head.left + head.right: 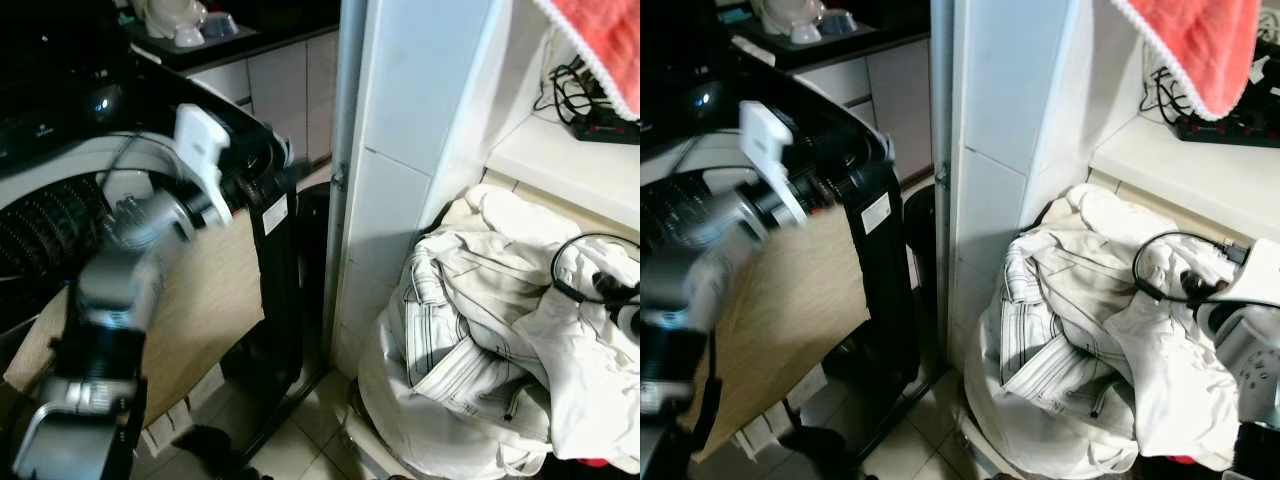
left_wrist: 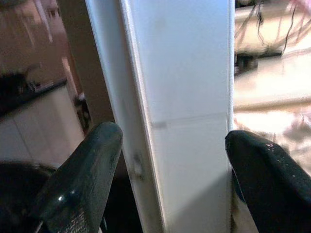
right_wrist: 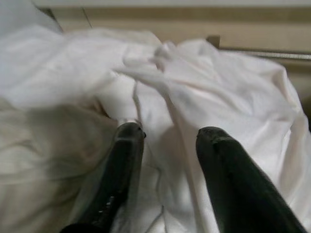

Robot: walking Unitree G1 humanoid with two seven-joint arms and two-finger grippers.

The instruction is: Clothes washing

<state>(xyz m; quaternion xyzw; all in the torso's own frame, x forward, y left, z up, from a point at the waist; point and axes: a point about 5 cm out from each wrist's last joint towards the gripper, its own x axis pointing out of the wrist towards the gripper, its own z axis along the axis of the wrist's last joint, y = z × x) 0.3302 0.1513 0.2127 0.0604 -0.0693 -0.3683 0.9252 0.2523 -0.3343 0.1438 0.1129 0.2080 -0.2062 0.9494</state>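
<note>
A heap of white clothes [image 1: 470, 330], one piece with thin dark stripes, fills a basket on the floor to the right of a white tiled pillar [image 1: 400, 150]. My right arm [image 1: 1252, 300] reaches over the heap from the right. In the right wrist view, my right gripper [image 3: 169, 130] is open, its fingertips [image 3: 129, 131] short of the white cloth [image 3: 204, 77]. The washing machine [image 1: 50, 215] stands open-topped at the left. My left arm [image 1: 120, 270] is raised over it, blurred. The left gripper [image 2: 172, 136] is open and empty, facing the pillar's edge.
A brown cardboard sheet [image 1: 200, 300] leans on the machine's side. A red towel [image 1: 1210, 40] hangs at the top right above a shelf [image 1: 560, 160] with a power strip [image 1: 605, 125]. A dark counter [image 1: 230, 45] with dishes lies behind. Tiled floor [image 1: 290, 440] shows between machine and basket.
</note>
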